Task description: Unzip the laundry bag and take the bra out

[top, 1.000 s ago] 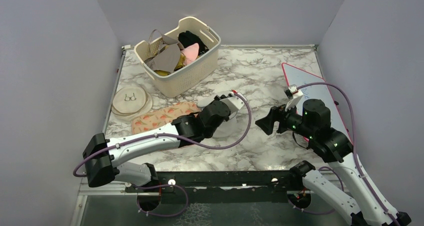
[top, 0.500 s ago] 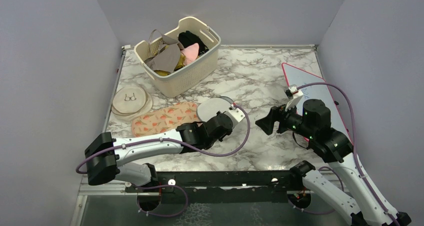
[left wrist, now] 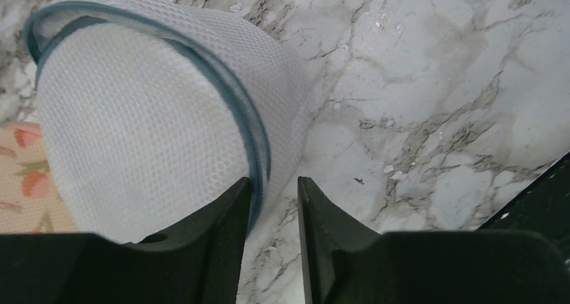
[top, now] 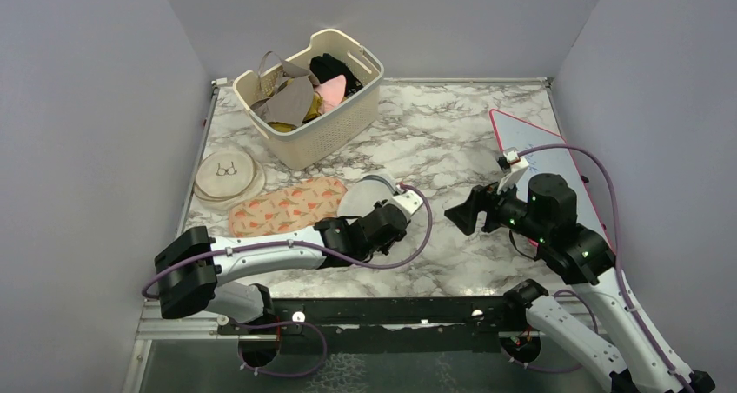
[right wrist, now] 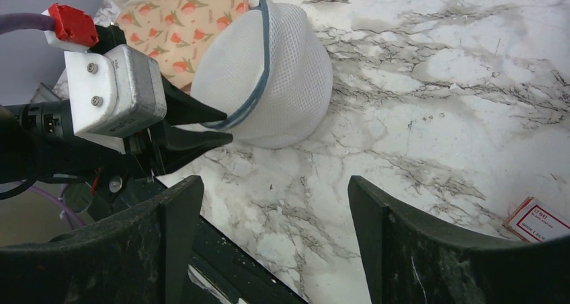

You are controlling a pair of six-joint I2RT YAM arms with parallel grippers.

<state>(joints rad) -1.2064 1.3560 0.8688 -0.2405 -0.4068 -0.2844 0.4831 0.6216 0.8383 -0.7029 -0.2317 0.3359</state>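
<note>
The laundry bag (top: 365,193), white mesh with a blue-grey zip rim, lies tipped on the marble, its flat face turned toward my left gripper. It also shows in the left wrist view (left wrist: 148,129) and the right wrist view (right wrist: 282,75). My left gripper (top: 381,207) (left wrist: 274,181) (right wrist: 225,126) has its jaws slightly open, with the bag's near rim and mesh wall between the tips. The zip looks closed along the stretch that shows. No bra shows. My right gripper (top: 458,212) (right wrist: 274,183) is wide open and empty, hovering right of the bag and pointing at it.
A flat peach patterned pouch (top: 287,206) lies just left of the bag. A cream disc with a bra drawing (top: 228,174) lies further left. A cream basket (top: 348,123) of clothes stands at the back. A red-edged board (top: 539,145) lies at the right.
My left arm has drawn back toward the near edge. The bag, first hidden under the gripper, came into view, shifted slightly left and tipped up. The right arm has barely moved.
</note>
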